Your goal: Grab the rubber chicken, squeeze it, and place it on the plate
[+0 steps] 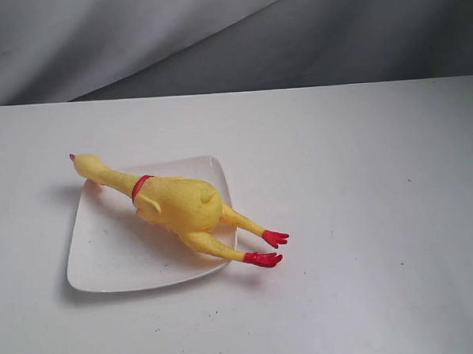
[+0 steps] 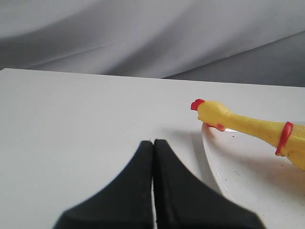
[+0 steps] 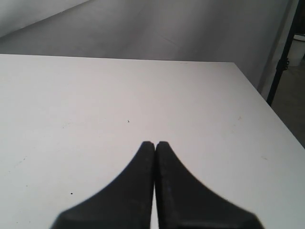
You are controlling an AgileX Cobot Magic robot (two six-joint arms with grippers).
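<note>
The yellow rubber chicken (image 1: pixel 174 202) lies across the white rounded-square plate (image 1: pixel 106 255). Its head overhangs the plate's far left corner and its red feet (image 1: pixel 270 249) stick out past the right edge. No arm shows in the exterior view. In the left wrist view the chicken's head and red-banded neck (image 2: pixel 238 123) rest on the plate rim (image 2: pixel 214 157), a short way off from my left gripper (image 2: pixel 153 141), which is shut with nothing in it. My right gripper (image 3: pixel 155 142) is shut too, over bare table, with neither chicken nor plate in its view.
A white table (image 1: pixel 363 178) carries the plate, with a grey cloth backdrop (image 1: pixel 213 35) behind it. In the right wrist view the table's edge (image 3: pixel 267 107) runs close by, with a dark stand (image 3: pixel 281 62) beyond it.
</note>
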